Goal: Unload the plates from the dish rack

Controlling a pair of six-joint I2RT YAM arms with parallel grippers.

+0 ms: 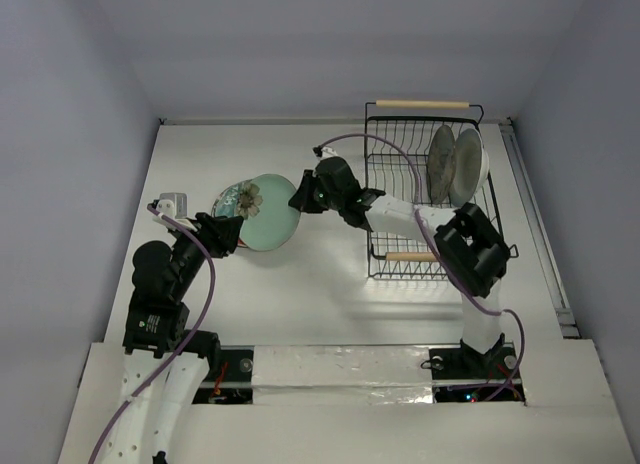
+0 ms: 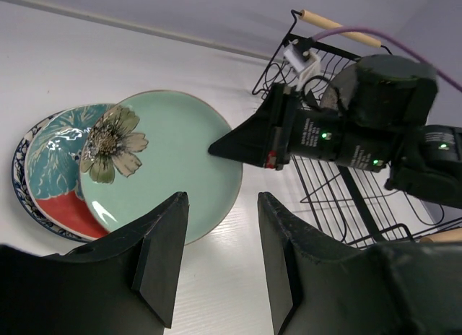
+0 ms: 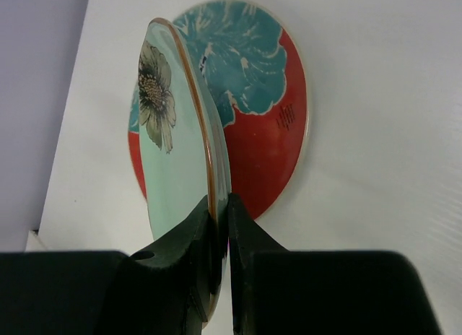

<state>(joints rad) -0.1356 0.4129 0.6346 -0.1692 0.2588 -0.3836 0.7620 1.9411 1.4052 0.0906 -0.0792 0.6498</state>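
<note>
Right pincer (image 3: 220, 203) pinches the mint plate (image 3: 172, 162) by its rim, frame centre; left pincer (image 2: 221, 205), spread, sits below the plate.

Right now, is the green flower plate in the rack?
Out: right gripper pinches green flower plate over the red plate, left of dish rack.

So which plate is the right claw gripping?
The pale mint-green round plate with a brown flower, rim pinched in the right claw. The red-and-teal plate lies under it; a grey plate and a white plate stand in the black wire rack.
</note>
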